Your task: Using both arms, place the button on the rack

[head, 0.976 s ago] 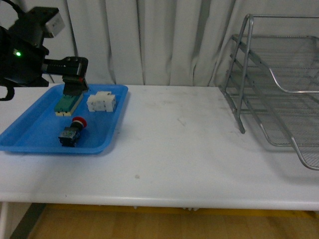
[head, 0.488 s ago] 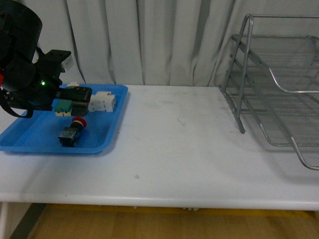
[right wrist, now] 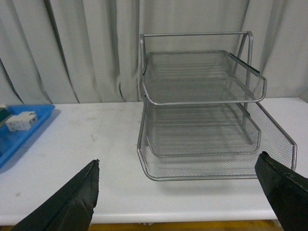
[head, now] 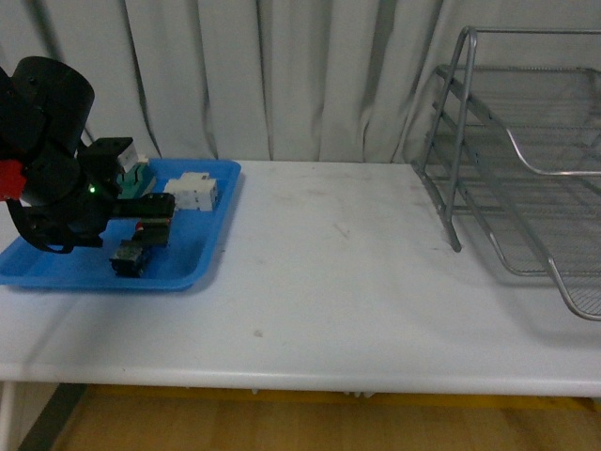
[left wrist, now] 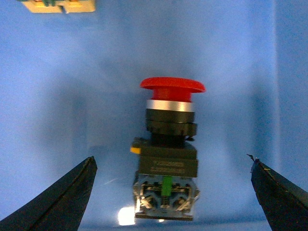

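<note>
Left arm [head: 42, 202]: one chunky black lump

All black with a fat round housing [head: 52, 94]. There's a red patch [head: 7, 177] below-left of the housing, a little green light [head: 91, 191] lit below it, and a white block [head: 125, 155] down to its right. Left gripper [left wrist: 171, 158] and right gripper [right wrist: 178, 158] both have matte black wedge fingers [right wrist: 62, 207] tapering to points.

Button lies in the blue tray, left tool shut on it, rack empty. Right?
No: the left wrist view shows the left tool open, its fingers apart either side of the button, not touching it. Button in the blue tray and rack empty both hold.
</note>
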Controlling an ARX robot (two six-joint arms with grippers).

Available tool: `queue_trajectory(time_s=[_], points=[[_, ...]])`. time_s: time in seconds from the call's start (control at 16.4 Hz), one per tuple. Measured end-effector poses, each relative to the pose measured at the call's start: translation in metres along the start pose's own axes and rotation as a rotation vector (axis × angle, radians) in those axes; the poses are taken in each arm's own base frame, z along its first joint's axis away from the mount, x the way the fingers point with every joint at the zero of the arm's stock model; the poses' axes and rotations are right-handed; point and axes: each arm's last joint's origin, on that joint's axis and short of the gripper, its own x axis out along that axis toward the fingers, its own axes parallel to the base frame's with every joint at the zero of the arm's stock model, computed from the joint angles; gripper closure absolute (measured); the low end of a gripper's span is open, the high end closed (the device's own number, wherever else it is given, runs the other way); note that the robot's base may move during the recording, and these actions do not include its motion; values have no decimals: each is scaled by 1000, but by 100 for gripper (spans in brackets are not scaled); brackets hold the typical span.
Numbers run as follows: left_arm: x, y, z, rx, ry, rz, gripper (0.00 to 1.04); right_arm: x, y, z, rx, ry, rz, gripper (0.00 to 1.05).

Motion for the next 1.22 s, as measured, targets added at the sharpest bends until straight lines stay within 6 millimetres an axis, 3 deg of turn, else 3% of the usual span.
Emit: queue_trajectory(time_s=[0.43,0.73,0.79,1.1,1.22], points=[[18,-2,-9,6,21,49,10,0,0,0,0,0,0,6],[16,-7,-3,14,0,45,63,0,0,0,0,0,0,6],[15,-8,-2,12,-4,37,70,0,0,0,0,0,0,6],[-23,-5,14,4,-71,-1,70,0,0,0,0,0,0,6],[-56,-2,25,-2,-137,-23,70,0,0,0,0,0,0,6]])
